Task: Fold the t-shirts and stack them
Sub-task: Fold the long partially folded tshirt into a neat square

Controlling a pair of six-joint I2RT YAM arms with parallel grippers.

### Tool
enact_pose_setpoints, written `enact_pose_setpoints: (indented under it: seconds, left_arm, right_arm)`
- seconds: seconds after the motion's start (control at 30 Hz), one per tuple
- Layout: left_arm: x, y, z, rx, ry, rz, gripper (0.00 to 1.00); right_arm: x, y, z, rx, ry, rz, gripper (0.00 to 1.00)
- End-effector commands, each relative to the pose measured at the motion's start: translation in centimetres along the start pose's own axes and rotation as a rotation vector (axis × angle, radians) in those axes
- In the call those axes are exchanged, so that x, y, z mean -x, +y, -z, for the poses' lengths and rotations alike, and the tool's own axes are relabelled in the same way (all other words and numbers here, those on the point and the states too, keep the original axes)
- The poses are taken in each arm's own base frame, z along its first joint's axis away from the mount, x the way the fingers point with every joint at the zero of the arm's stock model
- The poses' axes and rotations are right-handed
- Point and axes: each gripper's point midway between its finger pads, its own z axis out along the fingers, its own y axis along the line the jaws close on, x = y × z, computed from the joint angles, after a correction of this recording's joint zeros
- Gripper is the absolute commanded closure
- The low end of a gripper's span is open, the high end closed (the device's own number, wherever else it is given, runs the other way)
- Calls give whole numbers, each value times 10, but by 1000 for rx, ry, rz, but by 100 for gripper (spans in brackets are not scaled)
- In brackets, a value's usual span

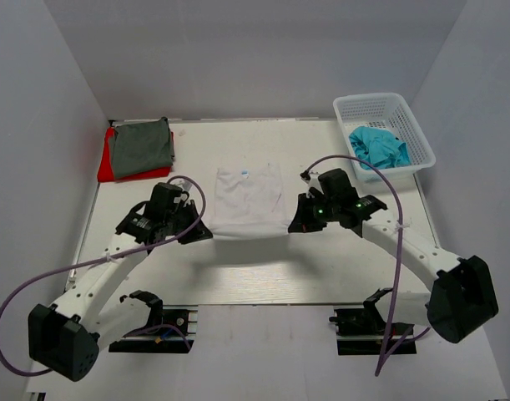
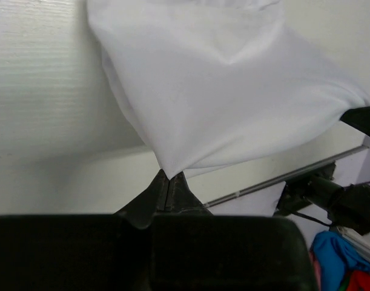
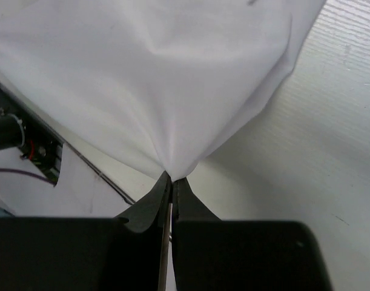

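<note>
while its near corners are clamped by left gripper (image 2: 169,177) and right gripper (image 3: 172,180), white t-shirt (image 1: 249,196) is held over table (image 1: 263,271) centre | grey t-shirt (image 1: 140,146) is laid on red t-shirt (image 1: 106,165), far left | teal t-shirt (image 1: 378,147) is seen in basket (image 1: 405,113), far right

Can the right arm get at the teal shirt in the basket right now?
Probably not yet: the right end effector is shut on the white shirt. Otherwise nothing stands between it and the teal shirt.

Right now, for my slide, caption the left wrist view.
Left gripper shut on a corner of the white t-shirt, cloth draping over the pale table.
</note>
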Motion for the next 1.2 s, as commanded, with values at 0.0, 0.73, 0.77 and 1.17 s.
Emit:
enact_pose_setpoints:
  seconds: [0.0, 0.73, 0.77, 1.17]
  left_arm:
    - [0, -12, 25, -24, -10, 2, 100]
    - [150, -44, 0, 62, -395, -88, 100]
    - [152, -47, -2, 52, -393, -90, 100]
    - [193, -41, -49, 99, -375, -75, 100]
  right_arm:
    - [-11, 6, 16, 36, 39, 66, 100]
    - [135, -9, 8, -66, -218, 21, 100]
    - [137, -9, 7, -61, -219, 19, 100]
    - [175, -32, -10, -58, -244, -32, 100]
